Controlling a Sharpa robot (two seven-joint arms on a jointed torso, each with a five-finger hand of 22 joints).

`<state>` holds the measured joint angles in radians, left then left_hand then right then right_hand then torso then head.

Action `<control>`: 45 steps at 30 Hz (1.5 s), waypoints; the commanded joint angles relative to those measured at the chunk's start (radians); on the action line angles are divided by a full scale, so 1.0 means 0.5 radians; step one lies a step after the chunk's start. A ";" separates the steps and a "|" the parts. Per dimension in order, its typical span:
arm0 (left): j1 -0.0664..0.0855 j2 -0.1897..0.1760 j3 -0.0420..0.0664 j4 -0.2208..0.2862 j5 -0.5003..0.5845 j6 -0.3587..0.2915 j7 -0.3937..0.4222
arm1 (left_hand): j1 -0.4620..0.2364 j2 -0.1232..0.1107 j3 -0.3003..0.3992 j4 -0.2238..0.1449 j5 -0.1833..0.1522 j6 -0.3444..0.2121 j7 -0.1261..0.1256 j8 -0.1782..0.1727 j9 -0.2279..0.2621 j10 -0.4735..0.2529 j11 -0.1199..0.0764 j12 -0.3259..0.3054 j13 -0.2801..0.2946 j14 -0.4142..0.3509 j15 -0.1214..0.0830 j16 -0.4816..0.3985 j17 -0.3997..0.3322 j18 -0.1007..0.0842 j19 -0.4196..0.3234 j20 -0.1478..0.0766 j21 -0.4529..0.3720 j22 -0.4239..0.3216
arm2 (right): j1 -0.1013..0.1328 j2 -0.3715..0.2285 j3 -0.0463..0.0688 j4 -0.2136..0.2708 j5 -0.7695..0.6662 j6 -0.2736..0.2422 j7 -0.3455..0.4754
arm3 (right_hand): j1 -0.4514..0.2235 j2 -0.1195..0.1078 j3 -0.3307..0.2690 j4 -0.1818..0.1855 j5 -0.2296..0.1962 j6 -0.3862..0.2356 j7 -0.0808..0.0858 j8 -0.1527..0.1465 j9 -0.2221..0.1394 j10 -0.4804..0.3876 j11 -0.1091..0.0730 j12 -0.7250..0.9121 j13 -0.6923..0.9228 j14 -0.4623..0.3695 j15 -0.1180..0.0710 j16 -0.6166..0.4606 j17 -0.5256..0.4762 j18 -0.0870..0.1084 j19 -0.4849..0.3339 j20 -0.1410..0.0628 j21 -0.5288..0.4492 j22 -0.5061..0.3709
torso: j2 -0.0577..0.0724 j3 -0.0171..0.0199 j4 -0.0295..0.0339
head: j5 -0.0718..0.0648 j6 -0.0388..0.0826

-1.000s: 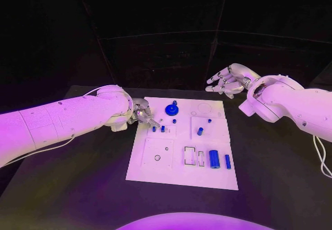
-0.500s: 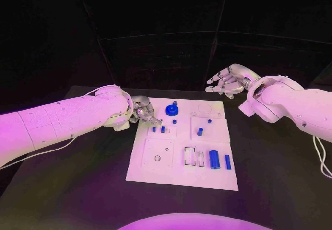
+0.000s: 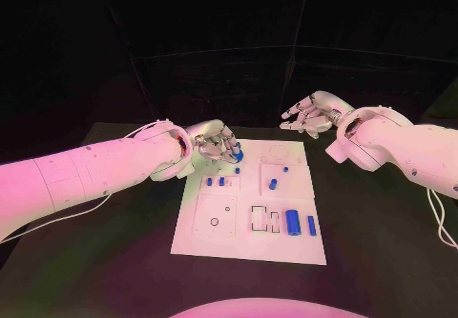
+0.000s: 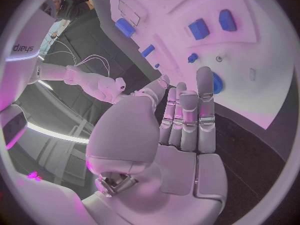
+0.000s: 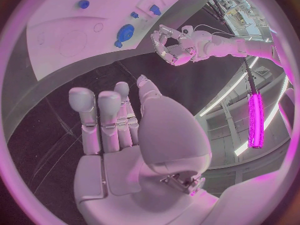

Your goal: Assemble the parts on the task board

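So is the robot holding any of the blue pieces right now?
No. The left hand hovers with bent fingers by the round blue part, holding nothing. The right hand hangs empty beyond the task board.

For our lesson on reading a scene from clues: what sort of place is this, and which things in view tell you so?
Probably a robotics lab or test cell. A white task board with small blue parts lies on a black table, and the left hand and right hand hover at the board's far end.

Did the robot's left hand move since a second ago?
Yes. The left hand has moved from beside the task board's left edge to over its far end, now by the round blue part there.
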<state>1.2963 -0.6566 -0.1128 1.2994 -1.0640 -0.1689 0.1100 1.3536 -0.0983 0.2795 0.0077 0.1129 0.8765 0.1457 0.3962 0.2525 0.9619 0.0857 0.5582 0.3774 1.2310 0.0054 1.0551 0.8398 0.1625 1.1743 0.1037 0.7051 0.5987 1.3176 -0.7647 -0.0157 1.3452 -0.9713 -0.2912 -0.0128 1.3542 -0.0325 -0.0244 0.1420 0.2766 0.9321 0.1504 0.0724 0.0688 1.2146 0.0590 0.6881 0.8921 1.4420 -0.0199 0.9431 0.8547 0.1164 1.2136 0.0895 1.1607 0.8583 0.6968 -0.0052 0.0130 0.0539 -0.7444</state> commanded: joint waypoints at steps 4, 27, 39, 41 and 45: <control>0.003 0.062 -0.003 -0.044 -0.402 -0.080 0.189 | 0.007 -0.065 0.089 -0.110 -0.022 0.057 0.028 -0.164 -0.165 -0.063 0.021 -0.210 -0.277 0.142 0.016 0.153 0.087 0.043 0.079 0.014 -0.067 -0.088 | 0.004 0.004 0.002 0.003 -0.005 -0.007 0.019 | 0.010 0.007 -0.004 0.004 0.005 -0.017 0.001 -0.002 0.000 -0.007 -0.001 -0.004 -0.002 0.009 0.001 -0.006 0.001 0.037 0.010 -0.001 -0.010 -0.001 | -0.002 0.0005 0.003 | -0.007 0.008; 0.003 0.290 -0.073 -0.287 -0.867 0.238 -0.006 | -0.068 -0.072 0.078 -0.172 -0.024 0.128 0.014 -0.295 -0.289 -0.072 0.015 -0.323 -0.495 0.509 -0.006 0.628 0.649 -0.029 0.458 -0.011 0.412 0.369 | 0.004 0.018 0.002 0.002 -0.005 -0.009 0.022 | 0.015 0.008 -0.003 0.003 0.009 -0.017 0.001 -0.002 0.000 -0.008 -0.001 -0.006 -0.004 0.009 0.000 -0.007 0.001 0.037 0.009 -0.001 -0.012 -0.003 | -0.002 0.0005 0.004 | -0.026 0.005; -0.001 0.355 -0.076 -0.367 -0.895 0.213 -0.015 | -0.056 -0.033 0.102 -0.182 -0.023 0.163 0.012 -0.304 -0.301 -0.043 0.013 -0.331 -0.526 0.518 -0.009 0.626 0.631 -0.046 0.494 -0.015 0.495 0.462 | 0.004 0.025 0.002 0.001 -0.005 -0.008 0.023 | 0.015 0.008 -0.003 0.003 0.009 -0.017 0.001 -0.002 0.000 -0.008 -0.001 -0.006 -0.004 0.009 0.000 -0.007 0.001 0.037 0.009 -0.001 -0.012 -0.003 | -0.001 0.0018 0.005 | -0.029 0.010; -0.001 0.364 -0.076 -0.375 -0.895 0.218 -0.015 | -0.055 -0.026 0.109 -0.184 -0.023 0.172 0.010 -0.304 -0.303 -0.034 0.012 -0.333 -0.532 0.519 -0.010 0.626 0.630 -0.048 0.498 -0.016 0.508 0.476 | 0.004 0.026 0.002 0.001 -0.005 -0.008 0.023 | 0.015 0.008 -0.003 0.003 0.009 -0.017 0.001 -0.002 0.000 -0.008 -0.001 -0.006 -0.004 0.009 0.000 -0.007 0.001 0.037 0.009 -0.001 -0.012 -0.003 | -0.001 0.0023 0.003 | -0.028 0.010; -0.002 0.382 -0.076 -0.390 -0.896 0.231 -0.014 | -0.056 -0.020 0.120 -0.187 -0.024 0.186 0.007 -0.307 -0.307 -0.016 0.009 -0.337 -0.543 0.521 -0.012 0.627 0.626 -0.052 0.504 -0.018 0.525 0.497 | 0.004 0.028 0.002 0.001 -0.005 -0.007 0.023 | 0.015 0.008 -0.003 0.003 0.009 -0.017 0.001 -0.002 0.000 -0.008 -0.001 -0.006 -0.004 0.009 0.000 -0.007 0.001 0.037 0.009 -0.001 -0.012 -0.003 | -0.002 0.0024 0.005 | -0.029 0.007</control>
<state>1.2942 -0.4676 -0.1512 1.1063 -1.5012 -0.0658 0.1086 1.3275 -0.1195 0.3346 -0.0856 0.1048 0.9632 0.1498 0.2490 0.0996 0.9474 0.0910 0.3948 0.1067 1.4619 0.0003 1.3652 1.1539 0.1467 1.4174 0.0931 0.9645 0.8459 1.3176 -0.7513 -0.0156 1.3447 -0.9713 -0.2913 -0.0099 1.3542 -0.0325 -0.0244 0.1420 0.2766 0.9321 0.1504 0.0724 0.0688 1.2147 0.0589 0.6880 0.8911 1.4419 -0.0198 0.9431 0.8543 0.1164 1.2136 0.0895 1.1607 0.8578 0.6959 -0.0041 0.0151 0.0392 -0.7400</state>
